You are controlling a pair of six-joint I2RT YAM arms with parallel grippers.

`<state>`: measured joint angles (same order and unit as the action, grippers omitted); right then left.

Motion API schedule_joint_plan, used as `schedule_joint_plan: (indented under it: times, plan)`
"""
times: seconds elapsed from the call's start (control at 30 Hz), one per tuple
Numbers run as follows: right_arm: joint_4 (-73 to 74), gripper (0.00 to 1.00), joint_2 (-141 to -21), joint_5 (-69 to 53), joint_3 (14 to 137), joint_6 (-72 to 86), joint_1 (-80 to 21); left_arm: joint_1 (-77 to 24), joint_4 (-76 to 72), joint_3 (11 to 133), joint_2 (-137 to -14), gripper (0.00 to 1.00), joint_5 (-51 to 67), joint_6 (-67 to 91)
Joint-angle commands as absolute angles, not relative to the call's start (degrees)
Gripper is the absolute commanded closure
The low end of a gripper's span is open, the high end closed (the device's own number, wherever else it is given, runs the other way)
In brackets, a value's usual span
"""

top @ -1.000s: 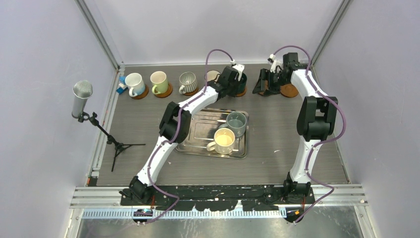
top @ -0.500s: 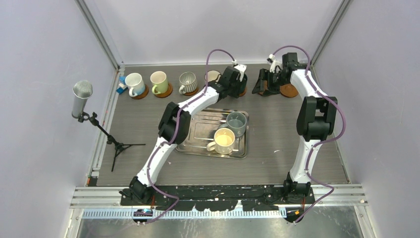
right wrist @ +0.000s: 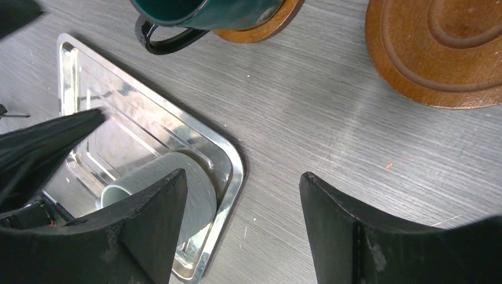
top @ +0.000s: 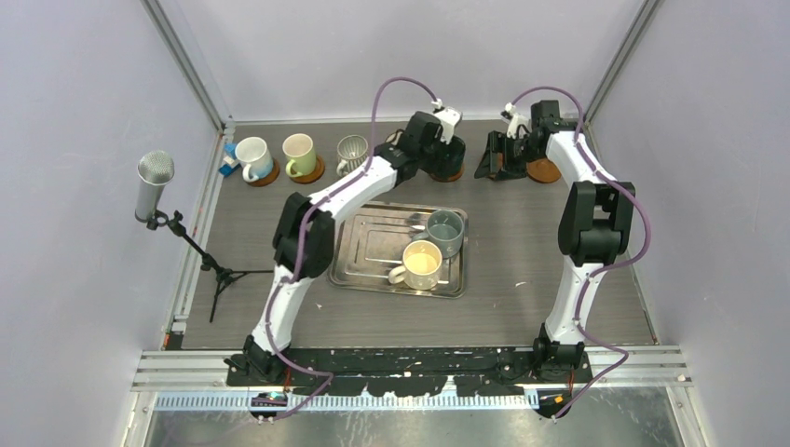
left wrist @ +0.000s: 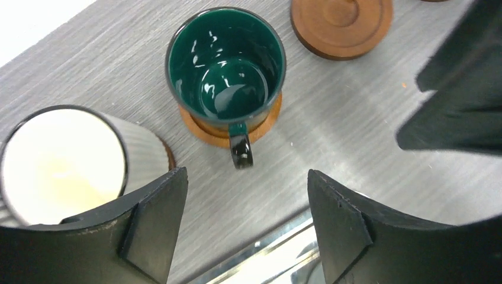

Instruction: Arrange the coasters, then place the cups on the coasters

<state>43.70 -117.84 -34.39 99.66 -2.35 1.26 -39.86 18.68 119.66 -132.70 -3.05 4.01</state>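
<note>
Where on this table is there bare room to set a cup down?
Bare tabletop between the tray and the right arm; the tray's left half; one empty coaster beside the teal cup. The back row is crowded.

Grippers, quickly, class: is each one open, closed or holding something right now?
Left gripper: jaws open, empty, above the teal mug.
Right gripper: jaws open, empty.

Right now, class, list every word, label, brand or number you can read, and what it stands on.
No text can be read. The dark teal ceramic mug, round wooden coaster and rectangular steel tray show no print; the small blue object back left is too small to tell.
</note>
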Motion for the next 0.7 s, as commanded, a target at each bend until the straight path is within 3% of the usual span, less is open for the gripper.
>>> schedule_joint_plan:
  times: [0.0,0.27,0.47,0.67]
  plan:
    - [44.4,0.26,-112.9,-35.8,98.3,-5.0,1.4,-38.5,17.5,113.4,-119.2,0.21,3.0,-1.0]
    - [47.6,0.26,-109.5,-35.1,92.5,-9.6,0.8,-31.4,23.4,92.4,-103.5,0.19,15.2,-7.2]
    - [49.6,0.27,-107.0,-35.4,87.9,-13.4,-2.3,-26.3,28.9,78.3,-93.7,0.22,25.1,-22.2]
    - [54.7,0.28,-104.0,-35.3,82.7,-22.2,-3.9,-26.3,33.2,67.5,-88.1,0.25,27.2,-33.3]
